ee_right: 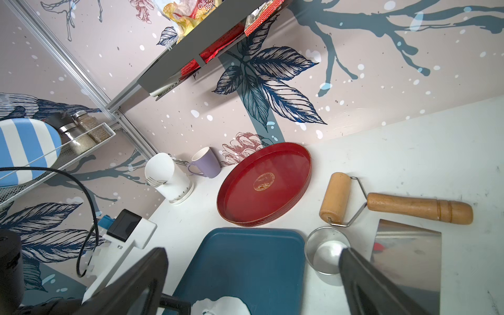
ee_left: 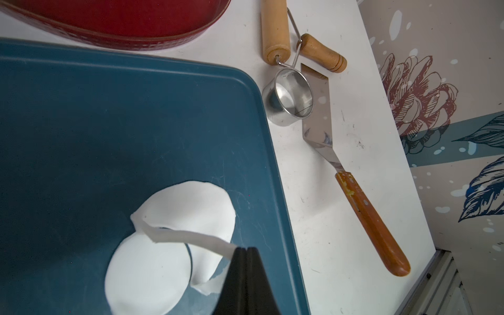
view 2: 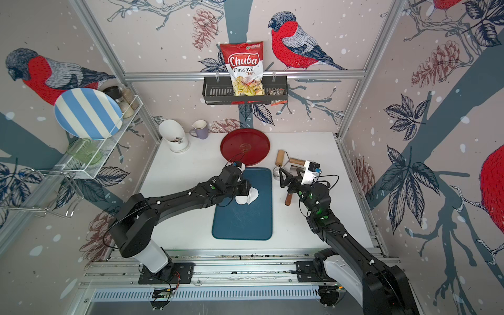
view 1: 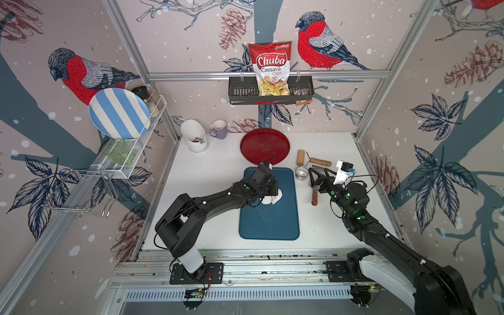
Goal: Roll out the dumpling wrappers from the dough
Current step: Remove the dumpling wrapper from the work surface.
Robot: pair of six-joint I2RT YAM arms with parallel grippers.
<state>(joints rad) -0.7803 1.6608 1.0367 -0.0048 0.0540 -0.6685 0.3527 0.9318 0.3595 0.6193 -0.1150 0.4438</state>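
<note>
One dough strip (ee_left: 177, 235), judged soft and tearable, is pinched edgewise by the closed left tool (ee_left: 246, 252) on the blue board (ee_left: 109, 122), beside the round wrapper (ee_left: 147, 272); right tool (ee_right: 253, 250) spread wide, empty.

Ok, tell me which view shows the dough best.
Left wrist view: the dough sits close, a strip pinched in the left gripper's fingers. Both top views show it small, partly behind that gripper. The right wrist view catches only its edge.

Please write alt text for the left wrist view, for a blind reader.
The left pincer, shut, pinches a strip of white dough above a round wrapper on the blue board. A steel ring, spatula and wooden roller lie beside it.
</note>
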